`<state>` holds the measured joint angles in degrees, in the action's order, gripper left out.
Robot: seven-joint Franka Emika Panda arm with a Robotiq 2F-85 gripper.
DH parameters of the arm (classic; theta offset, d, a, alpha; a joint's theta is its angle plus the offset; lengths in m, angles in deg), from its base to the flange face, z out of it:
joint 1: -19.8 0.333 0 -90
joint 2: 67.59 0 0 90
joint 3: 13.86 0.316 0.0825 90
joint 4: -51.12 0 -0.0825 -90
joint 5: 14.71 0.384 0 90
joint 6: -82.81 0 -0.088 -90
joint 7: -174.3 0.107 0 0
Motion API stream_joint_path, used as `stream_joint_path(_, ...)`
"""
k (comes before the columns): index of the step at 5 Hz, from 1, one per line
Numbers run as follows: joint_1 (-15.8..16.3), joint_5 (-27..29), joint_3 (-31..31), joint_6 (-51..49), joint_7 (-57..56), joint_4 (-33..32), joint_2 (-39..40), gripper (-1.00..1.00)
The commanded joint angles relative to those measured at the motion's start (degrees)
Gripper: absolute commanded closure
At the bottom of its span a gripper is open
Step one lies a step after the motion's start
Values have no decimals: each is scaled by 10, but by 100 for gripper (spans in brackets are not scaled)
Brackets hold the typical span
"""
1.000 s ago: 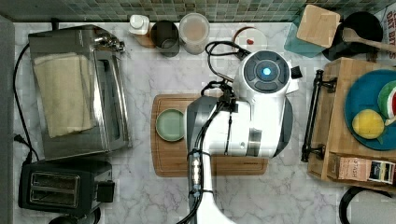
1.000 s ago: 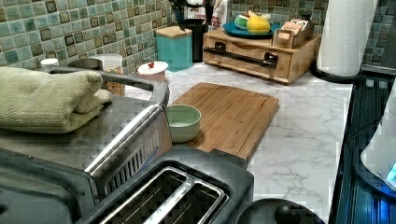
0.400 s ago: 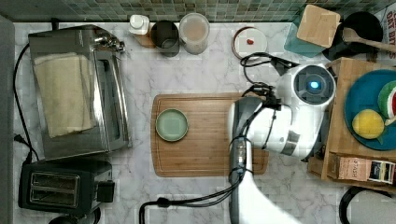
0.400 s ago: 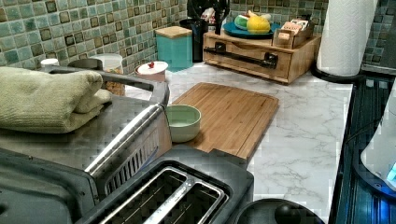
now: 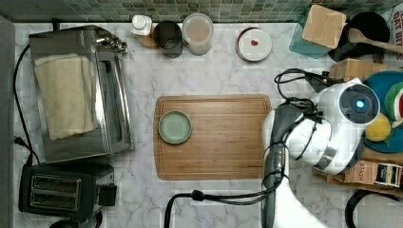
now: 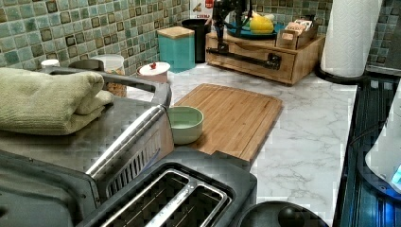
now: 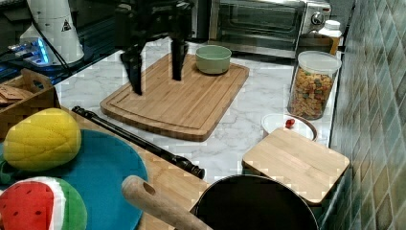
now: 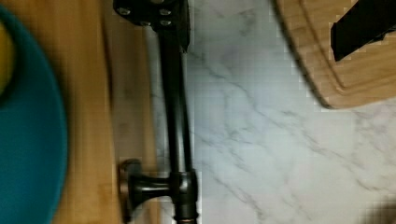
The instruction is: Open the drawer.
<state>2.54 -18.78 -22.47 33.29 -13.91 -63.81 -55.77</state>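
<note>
Black gripper (image 7: 154, 69) hangs with fingers spread apart, holding nothing, above the marble counter (image 5: 214, 199) near the cutting board (image 7: 177, 96). Below it, the wrist view shows the drawer's black bar handle (image 8: 177, 116); the drawer (image 6: 265, 59) sits shut at the far end of the counter in the left view, under a blue plate (image 7: 105, 177) of toy fruit. Green tile (image 6: 71, 28) backs the counter. Part of a carton reads "OAT" (image 5: 395, 19). Only the right view shows both fingers whole.
</note>
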Motion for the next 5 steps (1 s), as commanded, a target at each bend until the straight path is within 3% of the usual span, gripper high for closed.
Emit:
stream_joint_path(1,9,-15,-5,60,-5,6,14,-100)
stream_joint_path(2,29,-37,-16,77,33,-6,17,-100)
stream_joint_path(3,59,-97,-35,16,99,30,45,-100)
stream_joint_path(4,45,-116,-32,-10,116,49,72,-100)
stream_joint_path(5,32,-106,-37,39,118,25,75,-100)
